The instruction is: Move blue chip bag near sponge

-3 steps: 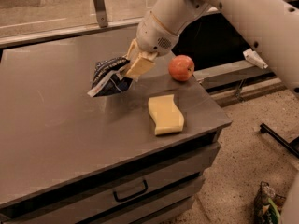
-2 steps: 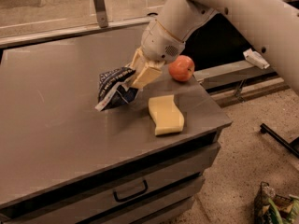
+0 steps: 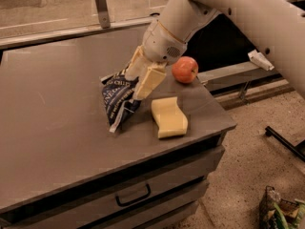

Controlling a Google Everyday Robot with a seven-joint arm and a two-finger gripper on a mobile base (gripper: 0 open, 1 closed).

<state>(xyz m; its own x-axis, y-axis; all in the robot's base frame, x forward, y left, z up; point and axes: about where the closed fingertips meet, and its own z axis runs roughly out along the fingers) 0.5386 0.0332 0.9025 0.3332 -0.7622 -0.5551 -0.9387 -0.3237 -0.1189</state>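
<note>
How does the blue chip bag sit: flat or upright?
On end: the hand is letting go of the blue chip bag at its top, beside the sponge.

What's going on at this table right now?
The robot's single arm reaches down over the grey cabinet top, and its gripper is opening at the upper part of the blue chip bag. The bag rests on the surface, right beside the sponge. The sponge lies flat near the front corner. A red-orange apple sits behind the sponge. The bag is close to the sponge and being released.
</note>
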